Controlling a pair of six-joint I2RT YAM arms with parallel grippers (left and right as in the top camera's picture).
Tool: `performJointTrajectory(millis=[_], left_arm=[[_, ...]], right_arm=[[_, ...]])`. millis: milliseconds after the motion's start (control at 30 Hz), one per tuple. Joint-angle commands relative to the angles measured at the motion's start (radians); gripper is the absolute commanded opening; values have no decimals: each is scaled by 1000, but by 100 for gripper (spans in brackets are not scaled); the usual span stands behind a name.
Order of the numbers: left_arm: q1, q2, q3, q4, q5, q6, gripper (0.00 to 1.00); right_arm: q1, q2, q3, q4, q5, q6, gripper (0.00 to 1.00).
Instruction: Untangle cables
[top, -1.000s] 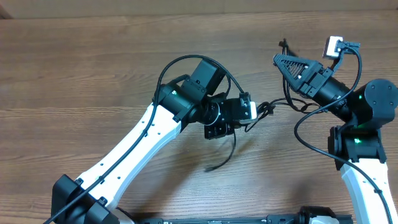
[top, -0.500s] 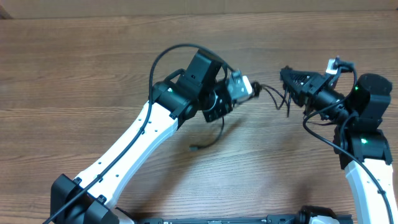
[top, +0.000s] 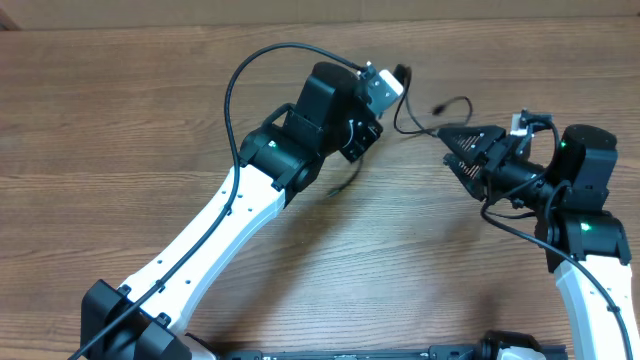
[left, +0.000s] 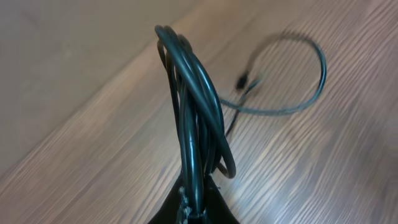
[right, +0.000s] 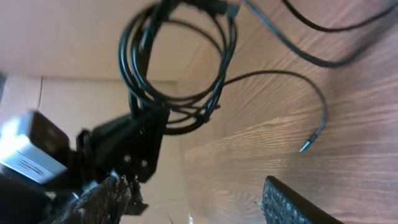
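Cables (left: 194, 118) pinched in left fingers (left: 221, 213) — right fingers (right: 292, 202) spread.

The cables (left: 198, 118) are thin, black and glossy; they are gathered into several long loops that stand upright in a tight bundle, pinched at the base by the left fingers (left: 219, 210); one strand leaves the bundle and curves in a wide arc over the counter (left: 336, 174), ending in a small dark plug (left: 243, 81); in the overhead view another loose tail (top: 345, 185) trails away from the bundle.
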Motion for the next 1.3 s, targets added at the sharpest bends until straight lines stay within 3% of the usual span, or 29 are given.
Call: performJointTrajectory(millis=[0, 167, 267, 533, 767, 900, 967, 1067, 1267], left_arm=[[3, -32, 8, 51, 200, -77, 4], [3, -32, 8, 67, 364, -127, 4], [3, -32, 8, 68, 438, -170, 4], [3, -32, 8, 82, 625, -229, 4], [3, -32, 8, 87, 751, -229, 4], [4, -31, 8, 90, 727, -229, 4], [4, -31, 8, 96, 682, -230, 4], [4, -31, 8, 105, 611, -230, 4], [4, -31, 8, 143, 507, -248, 4]], right_arm=[[0, -9, 10, 29, -64, -166, 68], [0, -9, 10, 89, -172, -533, 71], [0, -9, 10, 88, -176, -668, 73], [0, -9, 10, 89, -217, -794, 73], [0, -9, 10, 116, -217, -797, 70], [0, -9, 10, 115, -282, -796, 46], [0, -9, 10, 107, -345, -796, 28], [0, -9, 10, 54, -374, -796, 12], [0, -9, 10, -20, -373, -797, 12]])
